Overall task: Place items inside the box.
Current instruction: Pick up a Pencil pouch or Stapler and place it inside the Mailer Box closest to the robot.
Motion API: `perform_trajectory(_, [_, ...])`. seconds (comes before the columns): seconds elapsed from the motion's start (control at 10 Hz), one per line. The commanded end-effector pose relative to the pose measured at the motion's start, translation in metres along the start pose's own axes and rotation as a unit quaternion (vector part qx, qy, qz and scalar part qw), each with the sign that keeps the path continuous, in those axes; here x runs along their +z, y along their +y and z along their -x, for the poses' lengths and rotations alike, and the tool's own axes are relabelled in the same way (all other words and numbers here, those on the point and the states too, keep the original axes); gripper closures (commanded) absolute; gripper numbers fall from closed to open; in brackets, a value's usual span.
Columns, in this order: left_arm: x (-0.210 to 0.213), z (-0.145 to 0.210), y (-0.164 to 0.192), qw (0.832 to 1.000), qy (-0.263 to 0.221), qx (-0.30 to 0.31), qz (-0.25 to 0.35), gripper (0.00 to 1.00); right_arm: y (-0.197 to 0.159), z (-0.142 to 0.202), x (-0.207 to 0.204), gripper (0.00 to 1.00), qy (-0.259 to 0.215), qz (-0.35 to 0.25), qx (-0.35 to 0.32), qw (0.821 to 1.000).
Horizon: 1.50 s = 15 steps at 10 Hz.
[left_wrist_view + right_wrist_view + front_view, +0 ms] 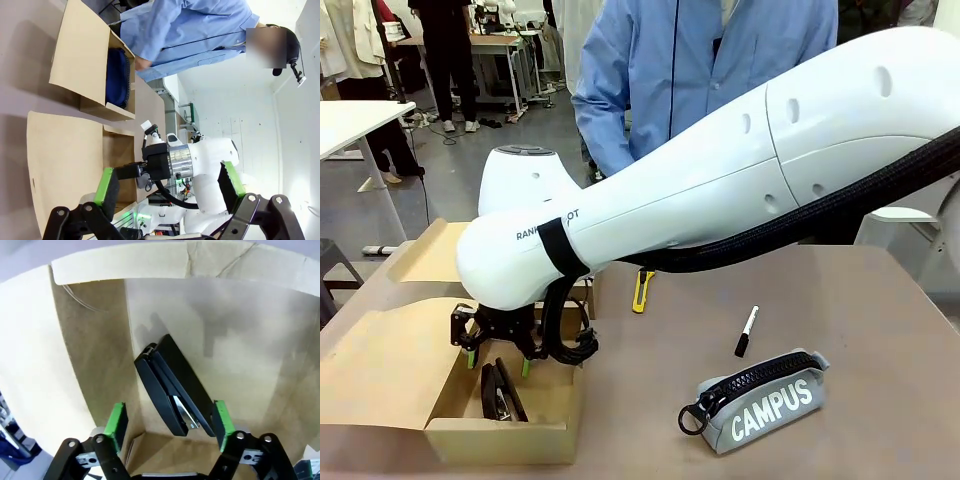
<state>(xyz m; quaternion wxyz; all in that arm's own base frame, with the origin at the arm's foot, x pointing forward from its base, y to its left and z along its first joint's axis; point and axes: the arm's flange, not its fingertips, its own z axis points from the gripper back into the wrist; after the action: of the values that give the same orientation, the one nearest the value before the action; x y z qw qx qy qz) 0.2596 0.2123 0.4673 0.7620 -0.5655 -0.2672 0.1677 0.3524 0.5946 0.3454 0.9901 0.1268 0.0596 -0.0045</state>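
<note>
On the brown table (880, 330), the right arm's white bulk blocks much of the cardboard box (500, 435) and half-hides the yellow utility knife (642, 290). The right gripper (498, 363) hangs released inside the box, pads astride the black stapler (172, 387) lying there. The left gripper (170, 187) is spread on nothing; beyond it, the navy pouch (117, 77) sits between cardboard walls.

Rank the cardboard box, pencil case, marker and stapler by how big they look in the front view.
1. Cardboard box
2. Pencil case
3. Stapler
4. Marker
</note>
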Motion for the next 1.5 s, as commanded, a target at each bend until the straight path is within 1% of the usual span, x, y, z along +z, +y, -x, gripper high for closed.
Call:
perform_trajectory(0.0, [0.0, 0.001, -0.001, 1.0, -0.004, -0.01, 0.01, 0.0, 0.003, 0.003, 0.003, 0.0, -0.014, 0.003, -0.009, 1.0])
perform_trajectory(0.3, [0.0, 0.001, -0.001, 1.0, -0.004, -0.01, 0.01, 0.0, -0.001, 0.007, 0.011, 0.0, -0.02, -0.008, -0.003, 1.0])
perform_trajectory(0.6, [0.0, 0.001, -0.001, 1.0, -0.004, -0.01, 0.01, 0.0, -0.009, 0.02, 0.026, 0.0, -0.038, -0.026, 0.001, 0.999])
perform_trajectory(0.7, [0.0, 0.001, -0.001, 1.0, -0.004, -0.01, 0.01, 0.0, -0.008, 0.027, 0.027, 0.0, -0.016, -0.018, 0.001, 1.0])
perform_trajectory(0.8, [0.0, 0.001, -0.001, 1.0, -0.004, -0.01, 0.01, 0.0, -0.007, 0.048, 0.034, 0.0, -0.009, -0.002, 0.021, 1.0])
perform_trajectory(0.9, [0.0, 0.001, -0.001, 1.0, -0.004, -0.01, 0.01, 0.0, -0.01, 0.064, 0.042, 0.0, 0.008, 0.007, 0.026, 1.0])
perform_trajectory(1.0, [0.0, 0.001, -0.001, 1.0, -0.004, -0.01, 0.01, 0.0, -0.016, 0.079, 0.05, 0.0, 0.017, 0.004, 0.034, 0.999])
perform_trajectory(1.1, [0.0, 0.001, -0.001, 1.0, -0.004, -0.01, 0.01, 0.0, -0.025, 0.093, 0.057, 0.0, 0.015, -0.01, 0.039, 0.999])
perform_trajectory(1.2, [0.0, 0.001, -0.001, 1.0, -0.004, -0.01, 0.01, 0.0, -0.032, 0.103, 0.063, 0.0, -0.01, -0.025, 0.017, 1.0])
perform_trajectory(1.3, [0.0, 0.001, -0.001, 1.0, -0.004, -0.01, 0.01, 0.0, -0.004, 0.082, 0.046, 0.0, 0.007, 0.005, 0.038, 0.999])
perform_trajectory(1.4, [0.0, 0.001, -0.001, 1.0, -0.004, -0.01, 0.01, 0.0, -0.01, 0.096, 0.054, 0.0, 0.005, -0.002, 0.037, 0.999])
